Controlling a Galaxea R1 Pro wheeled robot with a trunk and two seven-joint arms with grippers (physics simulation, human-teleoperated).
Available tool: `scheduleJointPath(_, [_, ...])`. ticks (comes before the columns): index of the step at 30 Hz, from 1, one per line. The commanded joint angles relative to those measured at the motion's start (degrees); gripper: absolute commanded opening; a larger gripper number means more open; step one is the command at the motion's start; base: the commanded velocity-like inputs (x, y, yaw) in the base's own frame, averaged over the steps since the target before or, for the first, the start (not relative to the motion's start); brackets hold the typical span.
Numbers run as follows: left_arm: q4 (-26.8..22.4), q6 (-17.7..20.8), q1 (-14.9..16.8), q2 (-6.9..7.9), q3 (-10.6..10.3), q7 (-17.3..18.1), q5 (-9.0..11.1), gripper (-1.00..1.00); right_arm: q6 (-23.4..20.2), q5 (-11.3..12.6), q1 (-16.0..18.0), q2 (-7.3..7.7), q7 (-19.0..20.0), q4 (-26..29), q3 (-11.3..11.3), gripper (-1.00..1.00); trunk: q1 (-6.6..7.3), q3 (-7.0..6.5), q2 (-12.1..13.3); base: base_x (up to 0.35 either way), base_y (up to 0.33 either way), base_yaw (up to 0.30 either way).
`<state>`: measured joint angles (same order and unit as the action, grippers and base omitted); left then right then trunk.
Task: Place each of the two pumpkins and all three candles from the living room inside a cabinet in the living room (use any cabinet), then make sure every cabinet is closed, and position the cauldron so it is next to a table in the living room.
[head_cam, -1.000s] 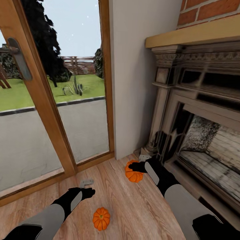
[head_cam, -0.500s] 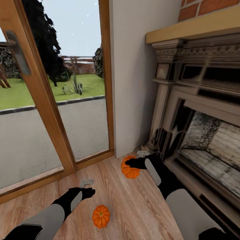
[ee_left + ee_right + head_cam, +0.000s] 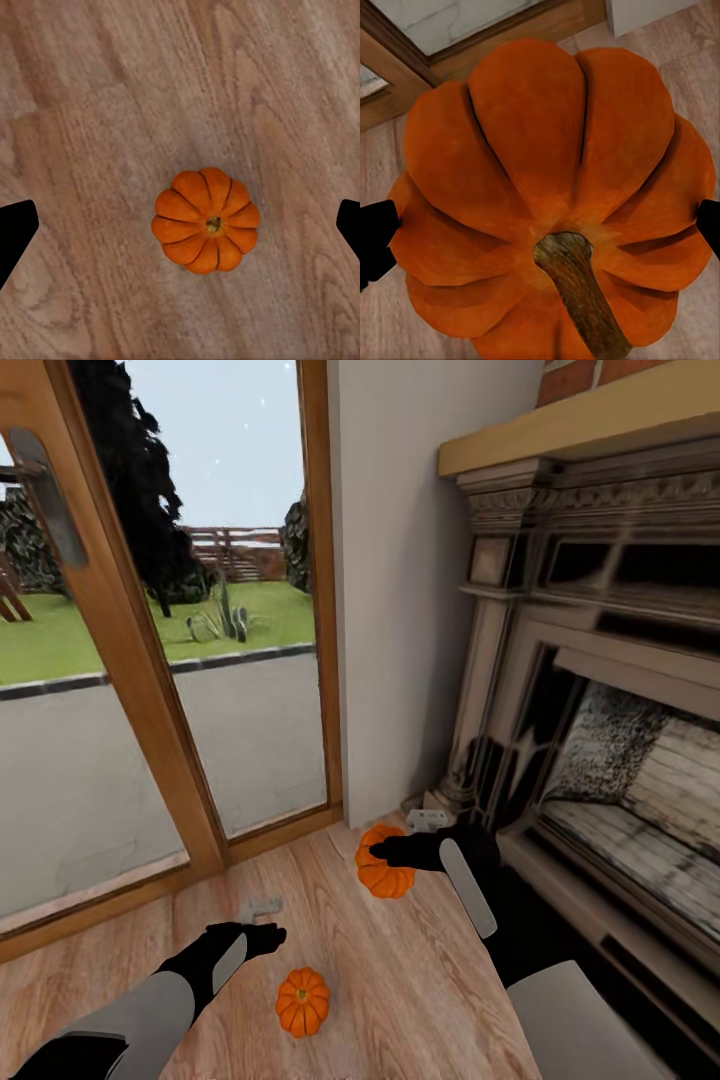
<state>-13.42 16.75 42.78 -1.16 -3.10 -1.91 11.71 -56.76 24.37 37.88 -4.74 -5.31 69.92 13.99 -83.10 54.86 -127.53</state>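
My right gripper (image 3: pixel 385 852) is clamped on the far pumpkin (image 3: pixel 385 876), one fingertip (image 3: pixel 376 236) against each flank, the stem (image 3: pixel 581 292) pointing toward the wrist camera; in the head view this pumpkin sits in front of the fireplace (image 3: pixel 600 690) base, near the corner where the white wall (image 3: pixel 400 590) meets the door frame (image 3: pixel 320 590). Whether it rests on the wood floor (image 3: pixel 420 970) or is lifted clear of it, I cannot tell. My left gripper (image 3: pixel 270 934) hangs spread wide above the floor, palm down, fingertips (image 3: pixel 16 225) well apart at either edge of the wrist view and touching nothing. The near pumpkin (image 3: pixel 302 1001) stands upright on the floor, stem up, between the two arms and just beside my left gripper on its right; in the left wrist view the near pumpkin (image 3: pixel 205 219) lies between the fingertips, nearer the right-hand one, with bare planks all round it. A small grey bracket (image 3: pixel 260 908) just beyond my left gripper is part of that gripper. A second pale grey piece, just behind my right gripper, is part of that gripper; its shape is too small to make out
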Motion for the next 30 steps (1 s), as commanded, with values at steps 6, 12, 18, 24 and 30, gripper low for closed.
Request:
scheduleJointPath(6, [-0.12, 0.30, -0.02, 0.02, -0.33, -0.20, 0.53, 1.00, -0.19, 0.66, 0.02, 0.01, -0.49, 0.12, -0.06, -1.00, -1.31, 1.13, -2.44, 0.000, 0.000, 0.000])
scheduleJointPath(12, [-0.10, 0.30, -0.02, 0.02, -0.33, -0.20, 0.52, 1.00, -0.08, 0.68, 0.02, 0.00, -0.49, 0.13, 0.08, -1.00, -2.63, 2.21, -4.85, 0.000, 0.000, 0.000])
scheduleJointPath(18, [-0.12, 0.30, -0.03, 0.02, -0.33, -0.20, 0.54, 1.00, 0.20, 0.68, 0.01, 0.00, -0.46, 0.13, 0.15, -1.00, -3.95, 3.29, -7.26, 0.000, 0.000, 0.000])
scheduleJointPath(24, [-0.12, 0.22, -0.03, 0.02, -0.33, -0.20, 0.52, 1.00, 0.39, 0.68, 0.02, 0.00, -0.41, 0.13, 0.10, -1.00, -5.27, 4.36, -9.66, 0.000, 0.000, 0.000])
scheduleJointPath(30, [-0.12, 0.22, -0.06, 0.02, -0.33, -0.20, 0.53, 1.00, 0.41, 0.68, 0.00, 0.00, -0.40, 0.13, 0.11, -1.00, -6.58, 5.44, -12.07, 0.000, 0.000, 0.000])
